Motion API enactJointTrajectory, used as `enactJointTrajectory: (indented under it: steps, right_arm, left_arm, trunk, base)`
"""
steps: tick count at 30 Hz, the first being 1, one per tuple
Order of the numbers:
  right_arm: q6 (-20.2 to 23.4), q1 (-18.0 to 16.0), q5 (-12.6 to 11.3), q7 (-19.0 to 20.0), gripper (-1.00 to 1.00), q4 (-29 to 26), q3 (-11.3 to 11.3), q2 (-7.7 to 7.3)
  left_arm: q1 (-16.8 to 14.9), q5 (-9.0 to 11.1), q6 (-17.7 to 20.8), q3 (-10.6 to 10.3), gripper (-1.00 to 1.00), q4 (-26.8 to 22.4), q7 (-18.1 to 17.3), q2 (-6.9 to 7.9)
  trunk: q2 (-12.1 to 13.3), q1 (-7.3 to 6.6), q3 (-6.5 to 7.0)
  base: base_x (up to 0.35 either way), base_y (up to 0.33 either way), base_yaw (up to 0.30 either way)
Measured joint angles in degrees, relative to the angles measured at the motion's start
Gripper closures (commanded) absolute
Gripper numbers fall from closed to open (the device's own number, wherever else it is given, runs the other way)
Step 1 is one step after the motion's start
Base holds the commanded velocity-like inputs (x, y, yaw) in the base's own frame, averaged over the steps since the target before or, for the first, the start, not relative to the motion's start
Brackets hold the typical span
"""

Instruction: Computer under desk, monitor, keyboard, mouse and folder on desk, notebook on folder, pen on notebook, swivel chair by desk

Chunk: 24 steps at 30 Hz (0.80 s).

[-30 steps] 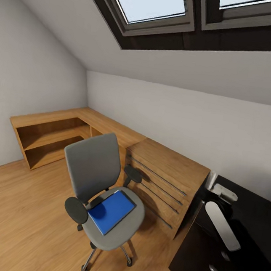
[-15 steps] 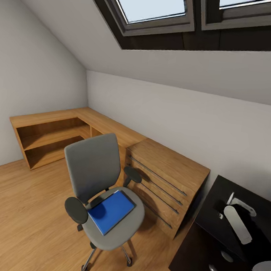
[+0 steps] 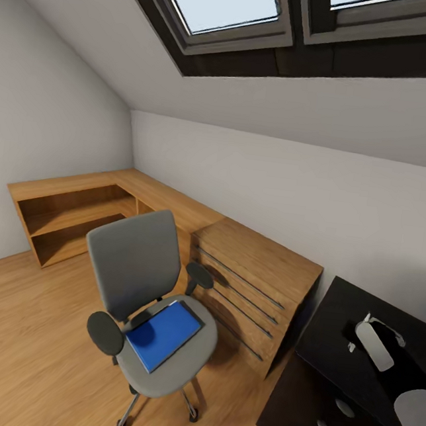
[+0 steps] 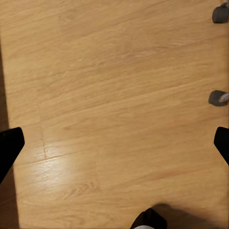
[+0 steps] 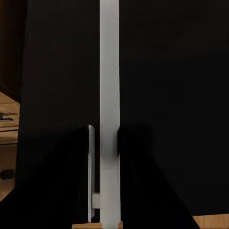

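The folder (image 3: 161, 334) lies flat on the seat of the swivel chair (image 3: 133, 263), in the near left part of the room. Its long axis runs on a diagonal, from the near left corner of the seat toward the far right one. One short end points at the near left armrest and the other at the far right one. The black armrests stand on both sides of it, so I judge the free way to it is from above or from the near side.

The left jaws are spread wide and hold nothing. In the left wrist view one black fingertip (image 4: 9, 143) shows at each side edge, with bare wooden floor (image 4: 114, 95) between them. Two castors (image 4: 217, 98) of the chair show at the border of that view, so this arm hangs low, near the chair base, and the folder is above it.

The right arm (image 3: 374, 346) is over the black surface of the desk (image 3: 338, 335) at the near right, well apart from the chair, with the wooden dresser (image 3: 259, 272) between them. In the right wrist view a long pale strip (image 5: 109, 95) runs against the dark surface, with dark fingers close on both sides of it. I cannot tell what this strip is, or whether the right jaws grip it or are only narrow around it.

In my judgement the left arm is the nearer one for the folder. It would need to rise to the seat and meet the folder across its short side.
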Motion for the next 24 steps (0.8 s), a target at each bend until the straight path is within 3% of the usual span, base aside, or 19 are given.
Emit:
enactJointTrajectory:
  steps: [1, 7, 24]
  right_arm:
    - [0.0, -2.0, 2.3, 3.8, 1.00, 5.4, -0.1, 0.07]
    - [-0.1, -5.5, 6.6, 10.3, 1.00, 13.8, -0.1, 0.30]
    - [-0.1, -6.6, 7.6, 11.8, 1.00, 18.2, 0.0, 0.63]
  left_arm:
    - [0.0, 0.0, -1.1, 0.0, -1.00, 0.0, 0.0, -0.02]
    - [0.0, 0.0, -2.6, 0.0, -1.00, 0.1, 0.0, -0.06]
    - [0.0, -0.1, -4.3, 0.1, -1.00, 0.1, 0.0, -0.20]
  trunk:
    - [0.0, -0.02, 0.00]
    - [0.0, -0.03, 0.00]
    - [0.0, -0.01, 0.00]
  base:
    - [0.224, -0.005, 0.000]
    - [0.274, -0.002, 0.000]
    - [0.115, 0.000, 0.000]
